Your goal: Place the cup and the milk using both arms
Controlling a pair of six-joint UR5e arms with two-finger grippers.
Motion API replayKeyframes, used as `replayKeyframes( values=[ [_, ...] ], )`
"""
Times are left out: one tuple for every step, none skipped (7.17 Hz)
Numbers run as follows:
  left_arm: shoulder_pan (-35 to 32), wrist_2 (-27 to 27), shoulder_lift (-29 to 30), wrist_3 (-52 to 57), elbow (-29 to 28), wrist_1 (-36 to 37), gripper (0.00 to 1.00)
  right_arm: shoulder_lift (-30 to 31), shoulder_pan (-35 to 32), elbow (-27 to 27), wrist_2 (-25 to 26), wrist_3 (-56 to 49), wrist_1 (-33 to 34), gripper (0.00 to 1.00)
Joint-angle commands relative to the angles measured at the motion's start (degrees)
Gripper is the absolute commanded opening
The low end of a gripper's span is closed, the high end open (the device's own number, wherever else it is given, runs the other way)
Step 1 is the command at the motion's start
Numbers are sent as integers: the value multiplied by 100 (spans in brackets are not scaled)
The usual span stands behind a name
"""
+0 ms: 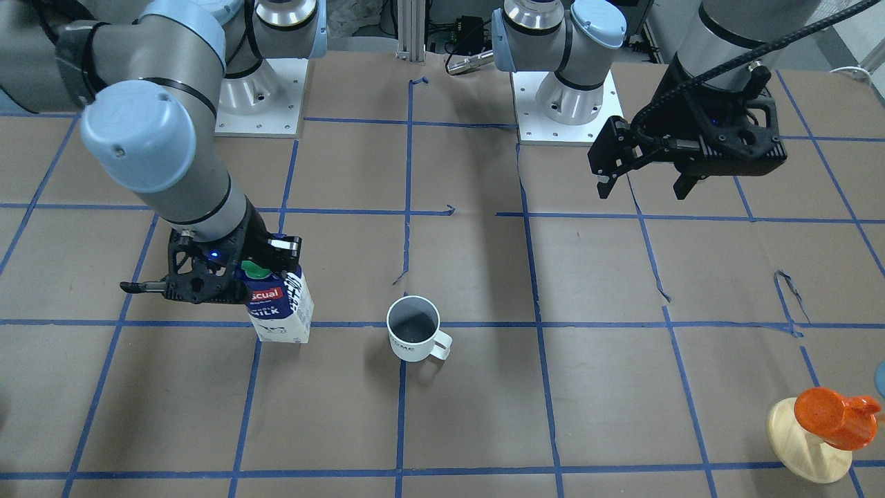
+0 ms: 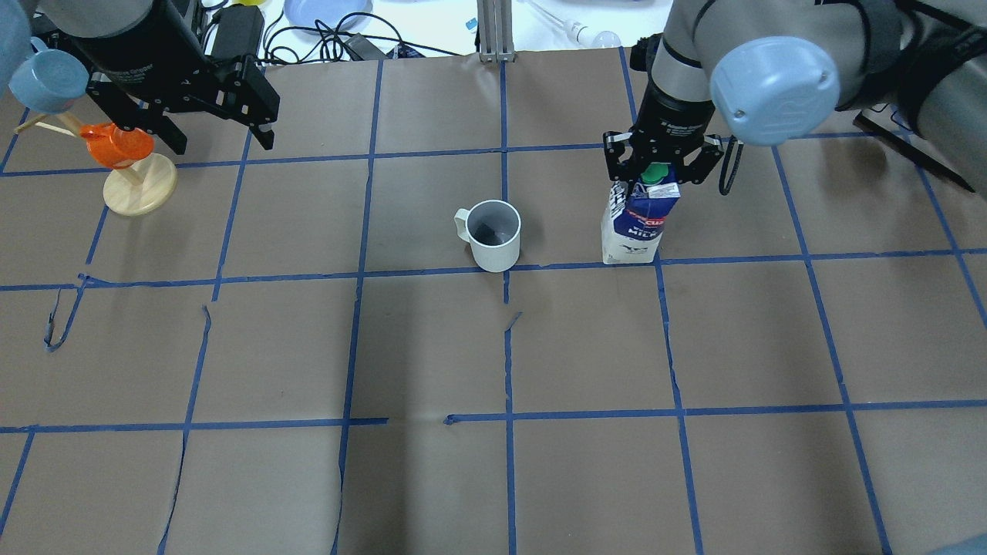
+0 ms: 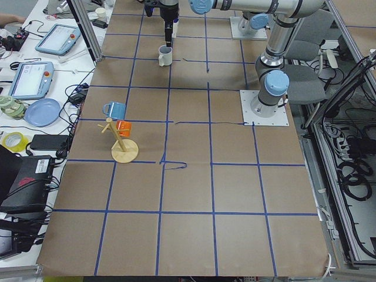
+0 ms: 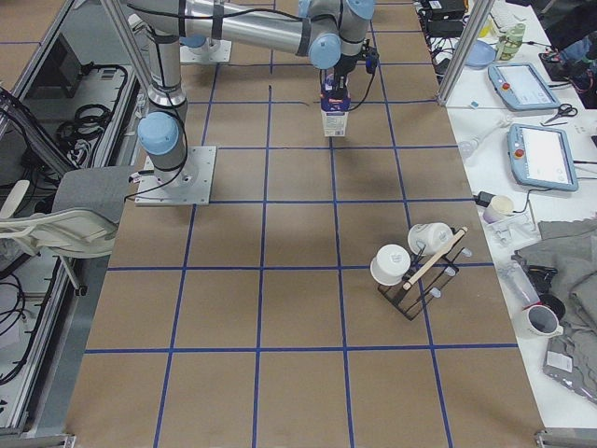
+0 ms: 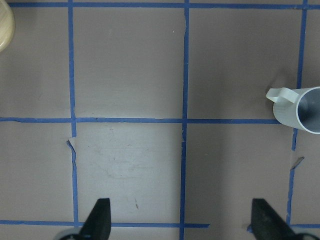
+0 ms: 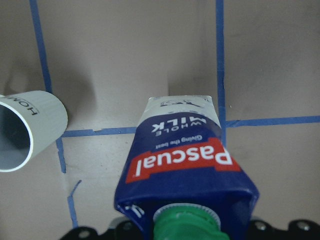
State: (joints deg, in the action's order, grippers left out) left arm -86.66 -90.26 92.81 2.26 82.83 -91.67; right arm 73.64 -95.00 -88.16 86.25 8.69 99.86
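1. The table (image 2: 432, 347) was covered in matte brown paper, torn in a few places. Glossy blue tape (image 2: 505, 339) ruled it into squares.
2. We counted one cup (image 2: 495, 235), a small smooth white cylinder with a thin white rim and a dark inside. Its single loop handle pointed to the left. It stood upright near the middle of the table, with nothing touching it.
3. We counted one milk (image 2: 640, 223), a tall rectangular carton with a gabled top. It was dark blue and white with a red band, and a ribbed round green screw cap (image 6: 186, 222) crowned it. It was held upright just above the table, to the right of the cup, near it but apart, with its base beside a tape line.
4. There were two arms, the right arm (image 2: 771, 77) and the left arm (image 1: 733, 41). Both were smooth grey-silver tubes with rounded light-blue joint caps, and each carried one black two-finger end effector.
5. The right end effector (image 1: 266, 266) was clenched on the gabled top of the milk, with a finger on either side of the cap.
6. The left end effector (image 5: 182, 222) was released, with its two fingers spread wide and grasping nothing. It hovered over the far left of the table, well apart from the cup.
7. At the far left stood one pale wooden stand (image 2: 139, 193) with a round base. It carried two mugs, one glossy orange mug (image 2: 116, 146) and one blue mug (image 2: 46, 77).
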Motion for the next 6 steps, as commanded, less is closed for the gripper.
replayKeyframes(
  values=[
    [-9, -1, 0, -7, 5, 0, 100, -314, -473, 115, -3, 666, 357, 45],
    [-9, -1, 0, -7, 14, 0, 100, -367, -606, 115, -64, 869, 428, 45],
    [0, -1, 0, -7, 5, 0, 100, -385, -712, 115, -134, 993, 455, 45],
    [0, -1, 0, -7, 5, 0, 100, -385, -774, 115, -161, 1038, 464, 45],
    [-9, -1, 0, -7, 5, 0, 100, -420, -774, 115, -161, 1047, 568, 45],
    [-9, -1, 9, -15, 5, 0, 100, -481, -783, 106, -170, 1065, 648, 45]
  ],
)
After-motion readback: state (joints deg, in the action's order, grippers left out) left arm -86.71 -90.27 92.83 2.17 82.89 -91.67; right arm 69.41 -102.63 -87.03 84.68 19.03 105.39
